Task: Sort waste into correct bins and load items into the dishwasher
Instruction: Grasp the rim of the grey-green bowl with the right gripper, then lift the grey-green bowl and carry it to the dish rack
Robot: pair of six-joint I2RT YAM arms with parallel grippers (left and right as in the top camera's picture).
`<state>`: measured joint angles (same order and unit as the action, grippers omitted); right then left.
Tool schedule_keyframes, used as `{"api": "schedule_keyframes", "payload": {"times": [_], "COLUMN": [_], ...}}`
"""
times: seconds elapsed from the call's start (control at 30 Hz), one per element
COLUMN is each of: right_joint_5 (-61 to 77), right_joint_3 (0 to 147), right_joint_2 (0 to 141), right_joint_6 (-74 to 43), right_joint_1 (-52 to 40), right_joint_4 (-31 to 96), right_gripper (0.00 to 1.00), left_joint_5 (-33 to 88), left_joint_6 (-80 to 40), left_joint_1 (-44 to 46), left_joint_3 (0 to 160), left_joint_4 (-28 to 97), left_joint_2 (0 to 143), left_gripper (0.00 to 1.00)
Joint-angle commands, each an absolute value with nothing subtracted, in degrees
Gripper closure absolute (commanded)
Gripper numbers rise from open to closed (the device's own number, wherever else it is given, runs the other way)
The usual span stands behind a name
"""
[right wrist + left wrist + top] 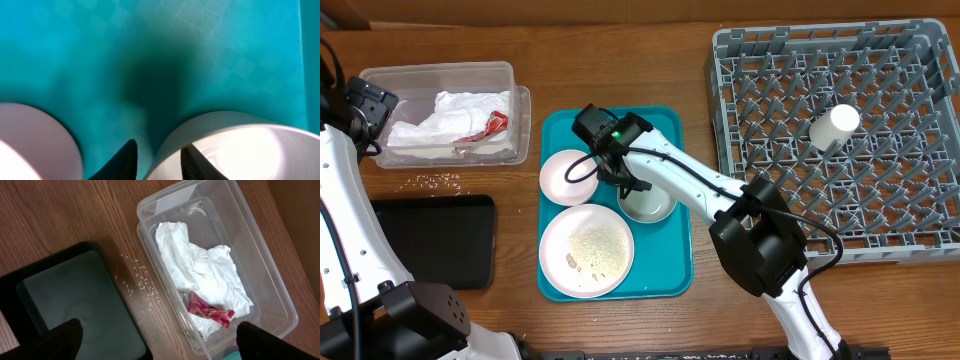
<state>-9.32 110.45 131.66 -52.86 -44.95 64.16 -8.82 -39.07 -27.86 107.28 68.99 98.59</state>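
Observation:
My right gripper (620, 178) (157, 160) is open and straddles the rim of the round whitish bowl (650, 203) (225, 122): one finger is inside, the other outside with a small gap. The small pink bowl (568, 176) (35, 140) sits just left of it. The large pink plate (586, 250) holds rice-like crumbs. The white cup (834, 125) lies in the grey dish rack (717, 100). The napkins (450, 118) (200, 275) and red scrap (210, 312) lie in the clear tub (440, 72) (260, 245). My left gripper (365, 120) (157, 345) is open and empty above the tub and the black tray (430, 240) (65, 295).
The bowls and plate stand on a teal tray (665, 260) (150, 50) at the table's middle. Loose rice crumbs (435, 181) (142, 282) lie on the wood between the tub and the black tray. The rack fills the right side.

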Motion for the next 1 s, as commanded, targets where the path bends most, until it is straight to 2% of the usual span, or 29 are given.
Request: {"api": "schedule_keyframes", "payload": {"times": [0.0, 0.07, 0.4, 0.47, 0.5, 0.73, 0.97], "right_joint_5": [-10.26, -10.24, -6.81, -6.79, -6.81, -6.79, -6.81], "right_joint_3": [110.59, 110.59, 110.59, 110.61, 110.69, 114.02, 124.86], "right_joint_2": [132.20, 132.20, 132.20, 132.18, 132.11, 130.61, 126.69], "right_joint_6": [-49.25, -49.82, -52.47, -52.03, -51.99, -47.40, -39.92], "right_joint_1": [-44.95, -44.95, -45.06, -45.06, -45.04, -44.01, -39.27], "right_joint_4": [64.93, 65.89, 68.25, 68.29, 68.31, 68.88, 74.91], "right_gripper": [0.80, 0.84, 0.83, 0.89, 0.96, 0.96, 0.96], "left_joint_5": [-9.41, -9.41, -9.41, -9.41, -9.41, -9.41, -9.41], "left_joint_6": [-39.86, -39.86, -39.86, -39.86, -39.86, -39.86, -39.86], "left_joint_1": [-27.73, -27.73, -27.73, -27.73, -27.73, -27.73, -27.73], "left_joint_3": [107.28, 107.28, 107.28, 107.28, 107.28, 107.28, 107.28], "left_joint_4": [68.97, 68.97, 68.97, 68.97, 68.95, 68.95, 68.97], "left_joint_2": [99.09, 99.09, 99.09, 99.09, 99.09, 99.09, 99.09], "left_gripper": [0.00, 0.00, 0.00, 0.00, 0.00, 0.00, 0.00]}}
